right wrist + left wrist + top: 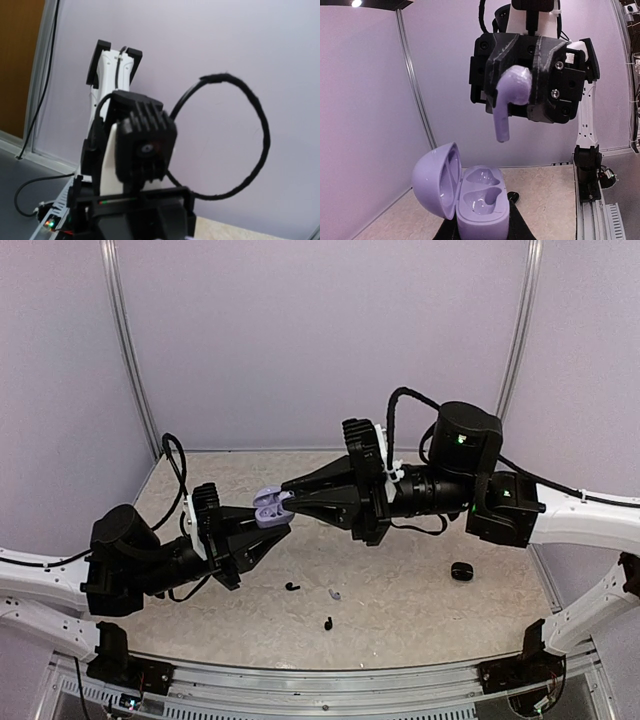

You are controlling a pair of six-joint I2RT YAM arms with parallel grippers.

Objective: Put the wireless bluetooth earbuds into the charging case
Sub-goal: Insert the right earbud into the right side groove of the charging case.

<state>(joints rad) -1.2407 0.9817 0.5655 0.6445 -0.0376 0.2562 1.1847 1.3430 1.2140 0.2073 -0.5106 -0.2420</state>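
Observation:
My left gripper (262,524) is shut on an open lavender charging case (481,202), held off the table with its lid (436,180) swung to the left. Both sockets in the case are empty. My right gripper (520,92) hangs just above the case, shut on the head of a lavender earbud (506,102) whose stem points down at the case without touching it. In the top view the two grippers meet at the case (270,508) mid-table. The right wrist view shows only the left arm's wrist; the right gripper's own fingers are hidden there.
On the table lie two black earbuds (292,586) (328,622), one pale earbud (335,594) and a closed black case (461,571) to the right. A dark object (513,197) sits on the table behind the held case. Lavender walls enclose the table.

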